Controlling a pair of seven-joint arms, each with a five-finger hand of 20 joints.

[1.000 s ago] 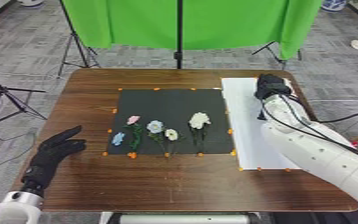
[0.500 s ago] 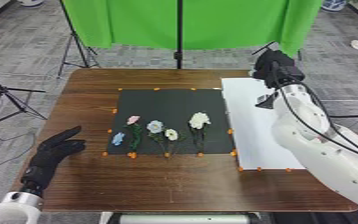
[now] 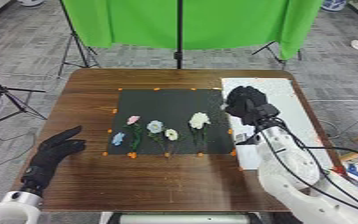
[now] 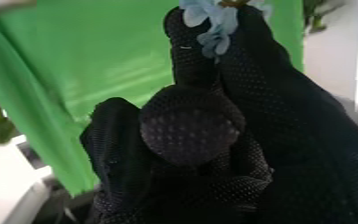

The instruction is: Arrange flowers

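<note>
In the head view my right hand (image 3: 245, 102) is above the white board (image 3: 251, 162), beside the black mat (image 3: 171, 95). The right wrist view shows pale blue petals (image 4: 214, 32) between the fingertips of my right hand (image 4: 295, 115), whose fingers are curled round this flower. On the mat lie a pink flower (image 3: 133, 120), a light-blue-and-white flower (image 3: 155, 126), a small cream flower (image 3: 171, 134), a large white flower (image 3: 199, 120) and a small blue flower (image 3: 118, 138). My left hand (image 3: 58, 149) rests at the table's left side, fingers relaxed and open.
Orange markers (image 3: 132, 155) line the edges of the mat and board. The brown table (image 3: 158, 187) extends around them. Behind it hang a green cloth (image 3: 238, 25) and a black stand pole (image 3: 179, 35). Cables (image 3: 309, 157) run along my right arm.
My right hand has moved from the far right corner of the white board back toward the mat's right edge. The left hand and the flowers on the mat have stayed put.
</note>
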